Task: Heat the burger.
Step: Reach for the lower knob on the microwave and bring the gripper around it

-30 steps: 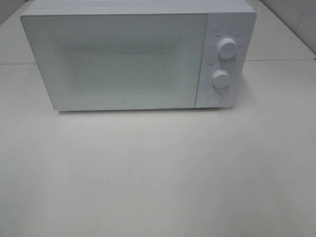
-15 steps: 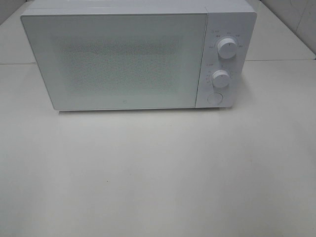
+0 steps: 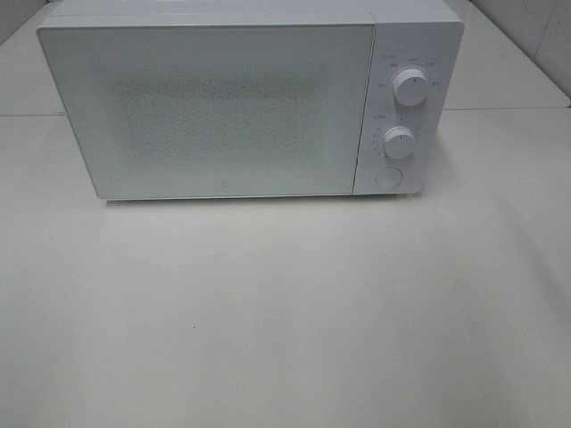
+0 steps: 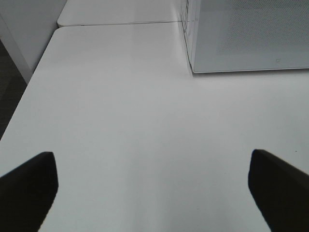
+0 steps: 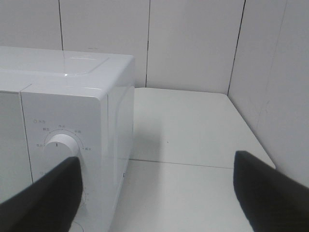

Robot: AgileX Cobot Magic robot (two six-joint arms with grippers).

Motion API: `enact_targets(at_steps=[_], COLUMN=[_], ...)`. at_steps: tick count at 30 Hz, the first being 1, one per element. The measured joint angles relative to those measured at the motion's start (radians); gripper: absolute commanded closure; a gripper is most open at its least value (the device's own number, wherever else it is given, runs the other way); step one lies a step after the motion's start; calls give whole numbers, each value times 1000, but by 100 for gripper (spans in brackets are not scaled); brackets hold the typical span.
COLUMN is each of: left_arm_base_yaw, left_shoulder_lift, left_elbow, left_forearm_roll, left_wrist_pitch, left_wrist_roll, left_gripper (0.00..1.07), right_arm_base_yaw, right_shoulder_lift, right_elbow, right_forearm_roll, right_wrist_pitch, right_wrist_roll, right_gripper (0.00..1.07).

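Burger: the small round burger shows in none of the three views, so I cannot tell where it is.
Microwave: a white box-shaped microwave oven (image 3: 223,107) fills the upper part of the high view and stands on the table with its front toward the camera.
Door: the wide pale door with a dotted window (image 3: 214,169) is shut and covers the left and middle of the front.
Controls: right of the door there is an upper white round knob (image 3: 409,87), under it a lower white round knob (image 3: 399,142), and lowest a small round button (image 3: 387,177).
Table: the flat white table top (image 3: 285,312) takes the whole lower half of the high view.
Left gripper: the left gripper (image 4: 152,159) hangs over the table near the microwave's door-side corner. Its dark fingers (image 4: 29,188) stand wide apart and hold nothing.
Right gripper: the right gripper (image 5: 155,159) is near the knob side of the microwave, with its dark fingers (image 5: 270,188) apart and nothing in them.
Wall: pale grey wall panels (image 5: 193,43) stand behind the table.
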State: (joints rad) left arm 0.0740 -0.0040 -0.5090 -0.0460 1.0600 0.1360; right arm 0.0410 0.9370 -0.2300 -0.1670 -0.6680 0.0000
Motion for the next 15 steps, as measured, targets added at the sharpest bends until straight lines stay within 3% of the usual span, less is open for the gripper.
enact_targets(at_steps=[5, 12, 15], left_arm_base_yaw=[0, 0, 0], left_shoulder_lift=[0, 0, 0], left_elbow=[0, 0, 0], left_forearm_roll=[0, 0, 0], left_wrist_pitch=[0, 0, 0], left_wrist_roll=[0, 0, 0], left_gripper=[2, 2, 2], right_arm_base_yaw=[0, 0, 0], right_shoulder_lift=[225, 350, 478], right_elbow=[0, 0, 0], right_forearm_roll=[1, 1, 14], right_wrist_pitch=[-203, -337, -473], right_wrist_roll=[0, -12, -48], right_gripper=[31, 31, 31])
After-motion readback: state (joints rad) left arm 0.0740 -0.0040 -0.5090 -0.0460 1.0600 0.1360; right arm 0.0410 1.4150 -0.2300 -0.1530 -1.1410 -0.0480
